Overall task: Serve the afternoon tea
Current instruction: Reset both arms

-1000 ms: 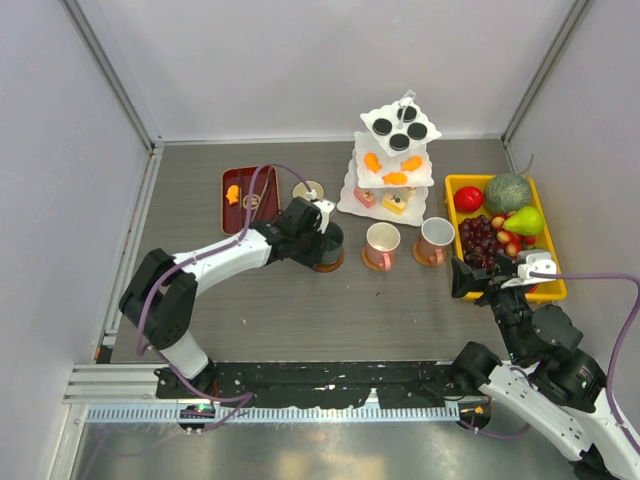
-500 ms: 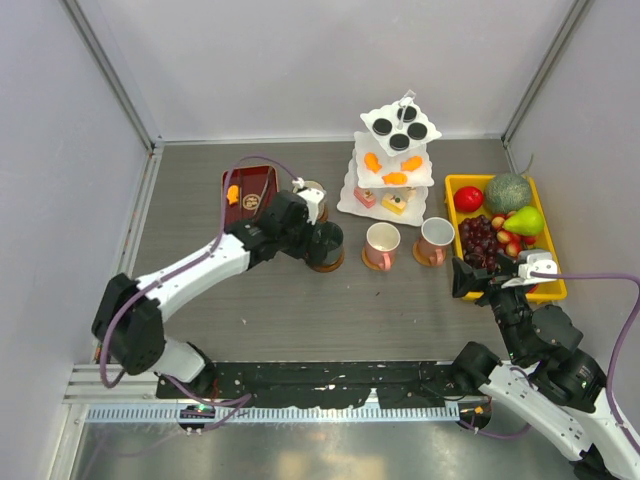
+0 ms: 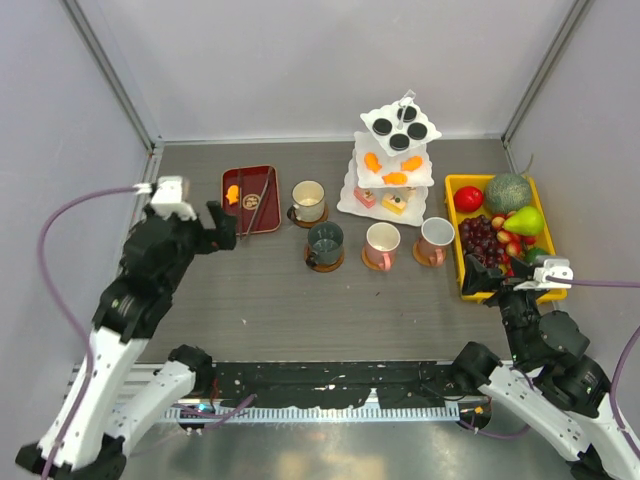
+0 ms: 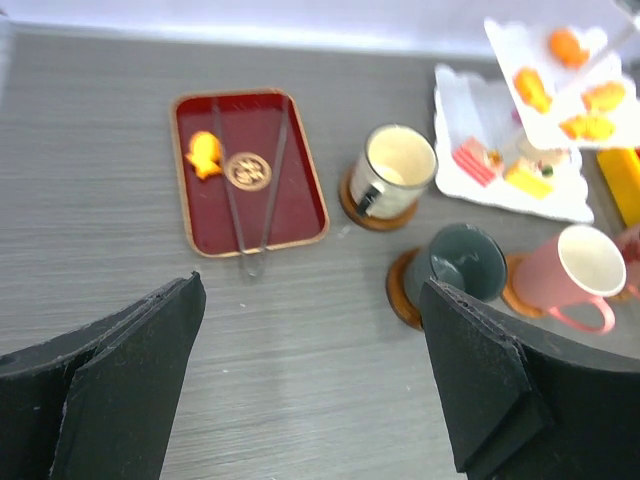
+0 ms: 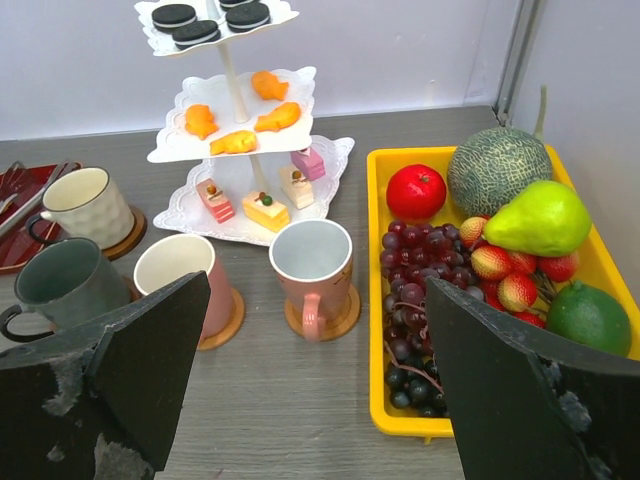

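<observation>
While the left arm (image 3: 130,295) stands raised by the red tray (image 4: 300,195), left fingers (image 4: 130,370) and right fingers (image 5: 500,380) gape.

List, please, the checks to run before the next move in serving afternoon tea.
1. Left gripper and right gripper open, empty: ok.
2. Dark green mug upright on its round brown coaster: ok.
3. Cream mug and two pink mugs upright on coasters: ok.
4. White three-tier stand upright, sweets on every tier: ok.
5. No sweet off the stand: not ok; an orange sweet lies on the dark red rectangular tray.
</observation>
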Controlling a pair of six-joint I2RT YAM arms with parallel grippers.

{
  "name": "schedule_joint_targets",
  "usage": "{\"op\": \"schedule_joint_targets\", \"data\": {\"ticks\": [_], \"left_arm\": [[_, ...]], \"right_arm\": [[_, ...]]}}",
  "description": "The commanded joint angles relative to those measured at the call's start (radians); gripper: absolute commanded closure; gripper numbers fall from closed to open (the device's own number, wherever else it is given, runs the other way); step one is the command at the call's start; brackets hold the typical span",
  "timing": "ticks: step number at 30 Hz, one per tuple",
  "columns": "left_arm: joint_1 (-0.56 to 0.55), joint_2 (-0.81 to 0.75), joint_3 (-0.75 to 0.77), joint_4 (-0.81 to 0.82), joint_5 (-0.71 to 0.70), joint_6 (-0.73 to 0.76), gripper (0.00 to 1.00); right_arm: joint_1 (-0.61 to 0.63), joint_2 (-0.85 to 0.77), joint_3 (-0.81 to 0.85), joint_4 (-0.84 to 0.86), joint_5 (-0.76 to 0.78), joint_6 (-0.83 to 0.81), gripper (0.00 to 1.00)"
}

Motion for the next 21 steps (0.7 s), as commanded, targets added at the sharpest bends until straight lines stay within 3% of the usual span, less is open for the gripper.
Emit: {"op": "schedule_joint_targets", "data": {"ticks": [1,11,16,21], "left_arm": [[0.003,-0.196,-0.068,-0.038,-0.233,0.041,0.01],[0.003,-0.667,-0.394,0.163,-0.548,0.121,0.01],[0.003,-0.778,-0.508,0.252,-0.611,0.119,0.01],[0.003,-0.821,-0.520,0.252,-0.628,0.101,0.01]], "right_arm": [[0.000,-0.001,0.026,-0.004,0.073,0.036,0.04],[-0.001,-0.031,0.021,0.008,0.111,0.041,0.04],[-0.003,-0.045,0.020,0.016,0.132,0.035,0.04],[-0.001,-0.045,0.028,0.007,0.148,0.048,0.04]]}}
